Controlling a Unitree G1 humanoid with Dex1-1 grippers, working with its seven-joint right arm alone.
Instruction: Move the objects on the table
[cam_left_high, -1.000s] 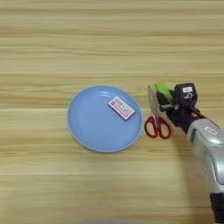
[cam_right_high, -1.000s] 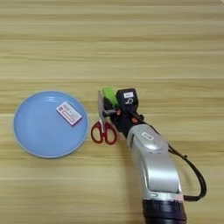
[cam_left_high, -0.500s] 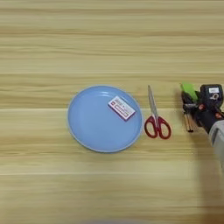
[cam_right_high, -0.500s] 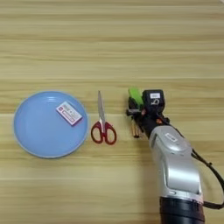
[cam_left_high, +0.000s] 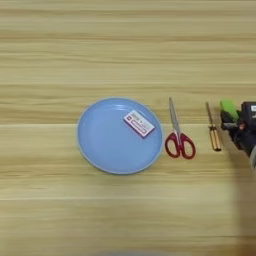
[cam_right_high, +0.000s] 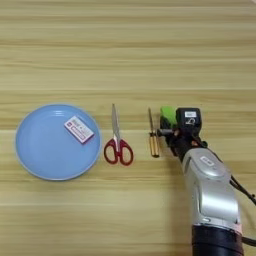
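The right gripper (cam_right_high: 169, 131), fingers closed right of the screwdriver (cam_right_high: 152, 136), seems empty and is moving away from it.

right arm (cam_right_high: 212, 200) | enters from bottom | gripper (cam_right_high: 172, 131) low over table

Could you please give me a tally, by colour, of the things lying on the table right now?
Blue: 1, the plate
White-and-red: 1, the flat box on the plate
Red-handled: 1, the scissors
Amber-handled: 1, the screwdriver
Total: 4
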